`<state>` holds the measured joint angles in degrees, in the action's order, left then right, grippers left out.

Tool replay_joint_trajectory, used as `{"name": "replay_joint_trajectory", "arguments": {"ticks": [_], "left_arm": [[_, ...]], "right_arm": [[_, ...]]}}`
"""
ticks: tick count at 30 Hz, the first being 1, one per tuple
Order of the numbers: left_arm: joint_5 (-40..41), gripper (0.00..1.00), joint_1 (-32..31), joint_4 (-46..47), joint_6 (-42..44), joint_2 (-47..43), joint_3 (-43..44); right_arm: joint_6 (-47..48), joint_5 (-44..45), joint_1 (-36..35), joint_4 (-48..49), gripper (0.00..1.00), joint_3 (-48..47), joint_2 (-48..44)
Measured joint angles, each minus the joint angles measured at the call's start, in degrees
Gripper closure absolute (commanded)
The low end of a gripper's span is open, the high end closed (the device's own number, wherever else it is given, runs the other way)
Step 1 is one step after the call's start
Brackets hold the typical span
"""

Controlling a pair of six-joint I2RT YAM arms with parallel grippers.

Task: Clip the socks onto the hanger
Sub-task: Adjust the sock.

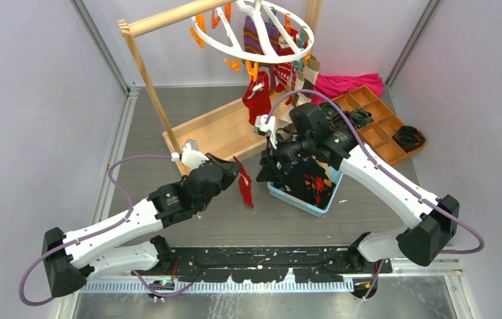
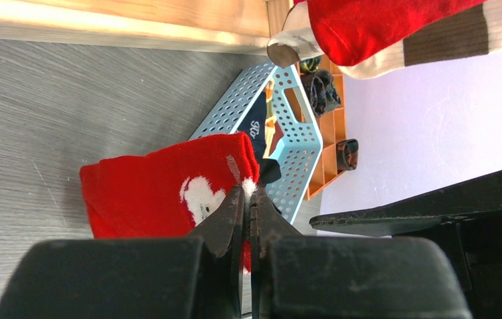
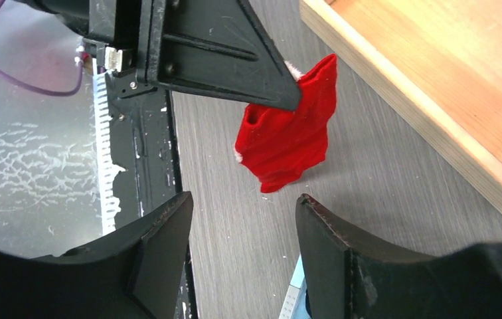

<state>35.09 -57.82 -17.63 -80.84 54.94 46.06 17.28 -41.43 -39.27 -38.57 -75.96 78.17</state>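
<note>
The round white hanger [image 1: 280, 58] is cut off at the top of the view from above, so not all of its clips show. A hung sock [image 1: 256, 100], red with white trim, dangles from one orange clip. The other socks behind it are bunched up and hard to tell apart. The left gripper [image 2: 249, 199] has its two fingers pressed together on the edge of a red sock [image 2: 149, 193] with a white patch. In the left wrist view the black fingers hide the bottom part of that sock. From above, the red sock dangles from the fingertips over the grey table [image 1: 275, 222]. It is just left of the blue basket [image 1: 299, 203] and in front of the wooden base [image 1: 214, 129] of the rack. I cannot tell if its tip touches the table. The right gripper [image 3: 244, 205] has its fingers wide apart with nothing between them. It is beside the near left corner of the basket, and the red sock is a little way in front of it, not touching. From above, its fingers are black against the grey table. Only a tiny bit of the basket shows at the bottom of the right wrist view. An orange tray [image 1: 382, 126] with little boxes sits to the right, with a pink cloth [image 1: 348, 85] behind it.
</note>
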Motion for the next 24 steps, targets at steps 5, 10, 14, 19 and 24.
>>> {"name": "replay_joint_trajectory", "arguments": {"ticks": [5, 10, 14, 19, 24], "left_arm": [[0.31, 1.00, -0.04, -0.09, -2.56, 0.50, 0.68], [0.31, 1.00, -0.09, 0.00, -4.98, 1.46, 1.18], [0.33, 1.00, -0.09, -0.02, -6.54, 2.08, 1.18], [0.81, 1.00, -0.09, 0.00, -7.76, 2.08, 1.42], [0.90, 1.00, -0.09, 0.17, -8.39, 2.10, 1.62]], "right_arm": [[-1.25, 2.69, -0.39, 1.38, 0.36, 0.00, 0.11], [-1.64, 5.49, -2.43, 1.81, 0.36, -0.22, 1.75], [-1.68, 7.58, -4.46, 1.88, 0.35, -0.66, 3.65], [-2.78, 9.38, -5.44, 2.01, 0.36, -0.74, 4.11], [-5.22, 11.54, -5.79, 3.78, 0.49, -0.98, 4.46]]}}
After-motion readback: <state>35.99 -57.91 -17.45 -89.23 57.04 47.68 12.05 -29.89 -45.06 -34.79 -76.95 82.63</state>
